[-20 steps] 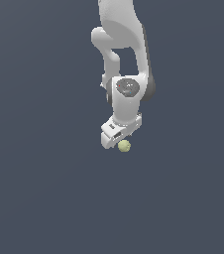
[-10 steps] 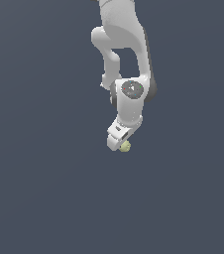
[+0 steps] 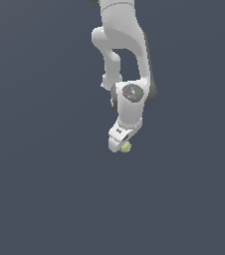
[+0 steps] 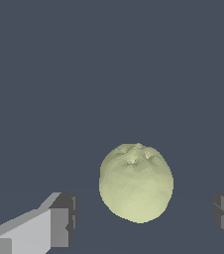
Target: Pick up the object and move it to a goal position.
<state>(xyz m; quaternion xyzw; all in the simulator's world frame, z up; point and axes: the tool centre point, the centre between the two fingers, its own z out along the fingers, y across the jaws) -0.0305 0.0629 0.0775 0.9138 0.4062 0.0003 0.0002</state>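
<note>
Below, each label names one element of the scene.
Arm: white Franka arm (image 3: 122, 45) reaching down over the plain dark grey desk (image 3: 40, 189), whose edges and corners are out of view.
End effector (image 4: 143, 225): spread open; a grey-tipped finger (image 4: 62, 218) stands on either side of the ball, each with a clear gap.
Object: small pale yellow-green ball (image 4: 136, 182) with a bumpy top, between the fingers; in the exterior view the ball (image 3: 127, 147) peeks out beside the white head.

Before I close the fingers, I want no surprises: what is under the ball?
Around the ball only plain dark floor shows, fingertips apart on either side. The patch beneath the ball is covered.
</note>
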